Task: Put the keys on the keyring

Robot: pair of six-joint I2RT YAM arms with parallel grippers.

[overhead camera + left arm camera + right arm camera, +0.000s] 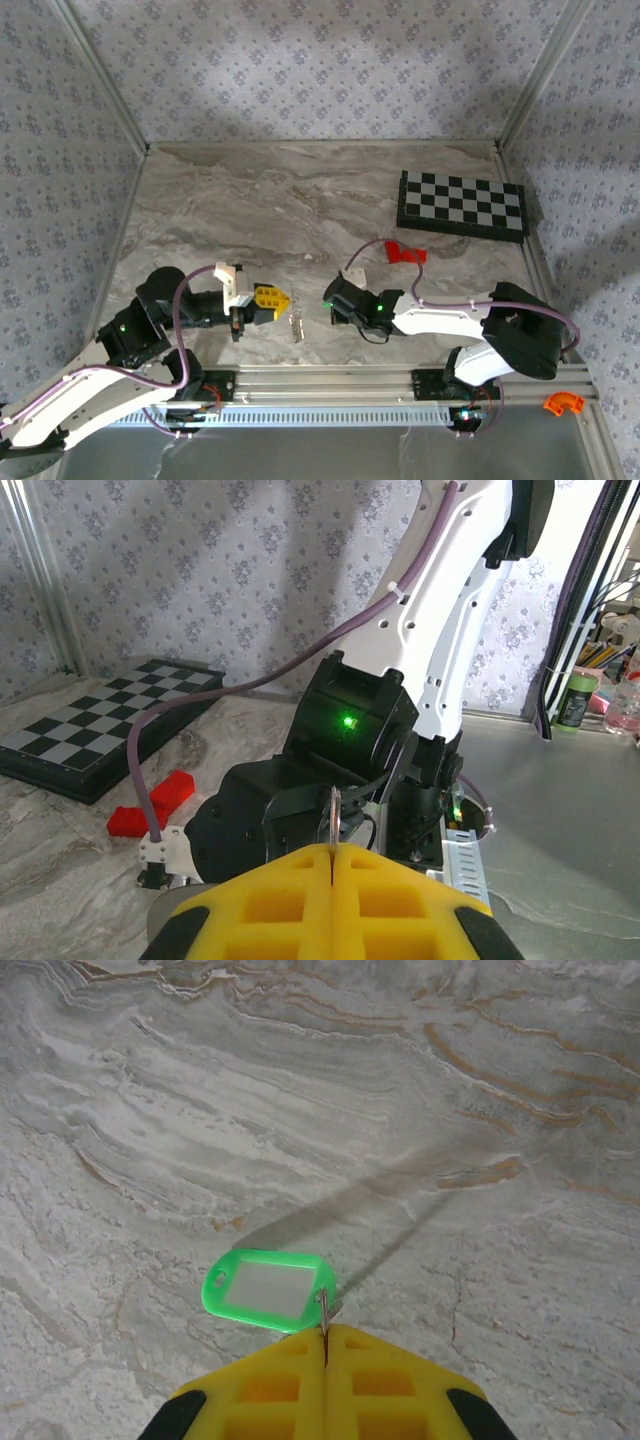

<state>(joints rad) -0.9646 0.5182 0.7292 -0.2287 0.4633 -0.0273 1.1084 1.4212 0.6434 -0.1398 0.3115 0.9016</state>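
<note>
The left fingers (345, 865) are pressed together on a thin metal sliver (333, 815) that stands upright and edge-on out of their yellow tips. The right fingers (340, 1345) are likewise closed tight. They pinch the little wire loop at the corner of the green key tag (268, 1290), which lies flat on the marbled desk (250, 200) at their 11 o'clock.

From above, the two sets of fingers face each other near the desk's 6 o'clock edge, tips apart. The silvery keyring (296, 325) shows between them, just at 5 o'clock of the left tips. I cannot tell whether the pinched sliver is part of it.

A chessboard (462, 203) sits at 2 o'clock, a red piece (404, 251) at the board's 7 o'clock, and an orange curved piece (563, 403) on the rail at 4 o'clock.
</note>
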